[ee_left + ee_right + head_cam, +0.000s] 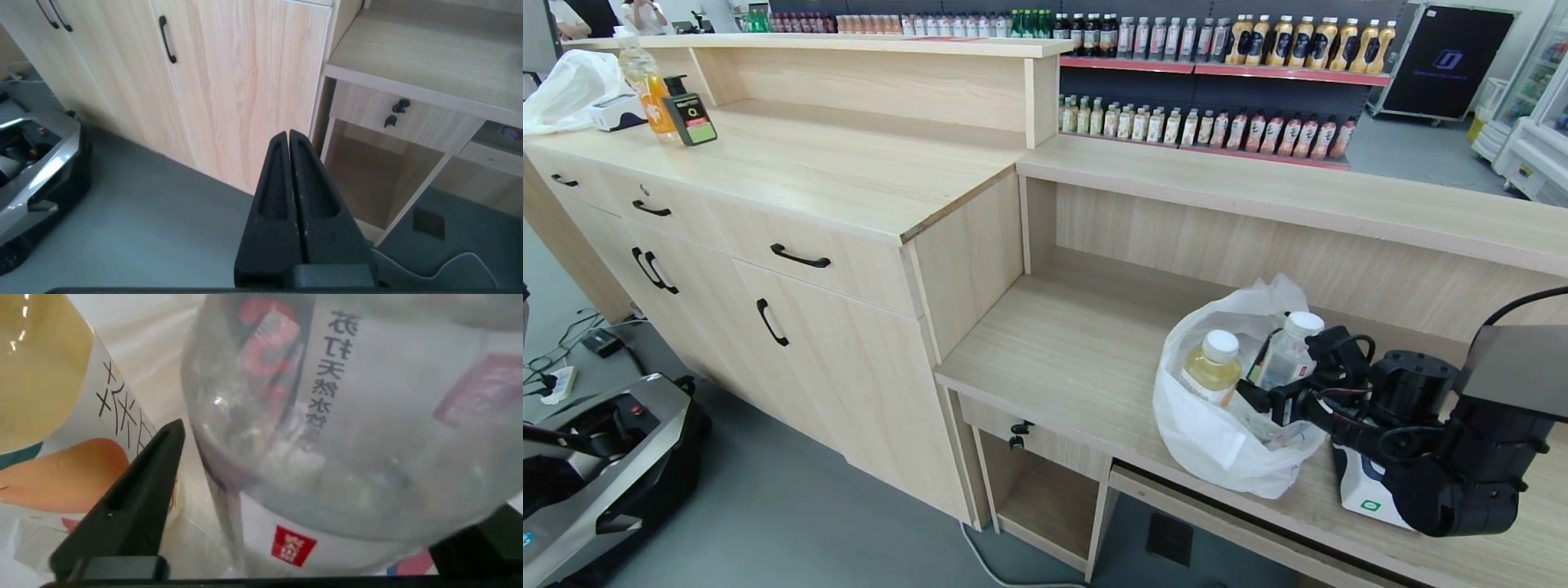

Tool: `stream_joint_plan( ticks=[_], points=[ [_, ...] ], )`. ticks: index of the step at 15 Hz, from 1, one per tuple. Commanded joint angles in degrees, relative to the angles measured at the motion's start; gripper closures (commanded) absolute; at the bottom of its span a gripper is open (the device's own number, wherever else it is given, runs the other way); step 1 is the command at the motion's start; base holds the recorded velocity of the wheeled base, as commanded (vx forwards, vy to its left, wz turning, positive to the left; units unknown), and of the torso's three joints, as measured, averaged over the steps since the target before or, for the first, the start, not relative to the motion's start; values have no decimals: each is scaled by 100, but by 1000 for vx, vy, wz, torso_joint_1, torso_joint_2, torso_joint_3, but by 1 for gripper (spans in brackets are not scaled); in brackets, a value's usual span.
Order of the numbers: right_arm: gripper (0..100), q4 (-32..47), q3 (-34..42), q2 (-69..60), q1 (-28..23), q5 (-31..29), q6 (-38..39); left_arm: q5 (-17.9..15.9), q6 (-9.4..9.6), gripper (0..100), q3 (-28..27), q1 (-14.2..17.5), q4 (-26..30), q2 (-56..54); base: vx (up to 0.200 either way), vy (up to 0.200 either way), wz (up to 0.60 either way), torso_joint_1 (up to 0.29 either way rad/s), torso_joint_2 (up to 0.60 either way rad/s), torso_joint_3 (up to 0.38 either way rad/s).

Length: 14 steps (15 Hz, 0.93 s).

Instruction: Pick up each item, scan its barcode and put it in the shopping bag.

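Right pincer (1286, 369): opening wide around the clear bottle (1290, 347), one finger on either side of its body, down inside the shopping bag (1217, 445).
Clear bottle: upright in the bag, just beside the yellow drink bottle (1213, 367).
Left pincer (290, 139): fingers pressed together, holding nothing, low before the cabinet doors (229, 73).
Risk: letting go on a tilt could knock it onto its neighbour. Pulling out could snag the thin plastic and drag the bag.
Edges: the bag sits near the counter's (1078, 351) front lip, with the white box (1368, 490) just beside it.
Room: bare counter lies toward the robot's left, and a wall panel stands behind.
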State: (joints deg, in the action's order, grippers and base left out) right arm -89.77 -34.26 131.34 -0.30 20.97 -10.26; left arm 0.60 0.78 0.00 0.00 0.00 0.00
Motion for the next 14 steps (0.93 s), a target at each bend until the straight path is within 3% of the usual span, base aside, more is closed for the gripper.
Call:
stream_joint_plan(
  ticks=[1,11,14],
  points=[
    [0,-23,-2,-109,13,4,-2,2,1,100,0,0,0,0,0,0,0,0,0,0],
    [0,-23,-46,-900,206,13,-2,2,1,100,0,0,0,0,0,0,0,0,0,0],
    [0,4,-169,-1453,250,232,-353,2,1,100,0,0,0,0,0,0,0,0,0,0]
  ],
)
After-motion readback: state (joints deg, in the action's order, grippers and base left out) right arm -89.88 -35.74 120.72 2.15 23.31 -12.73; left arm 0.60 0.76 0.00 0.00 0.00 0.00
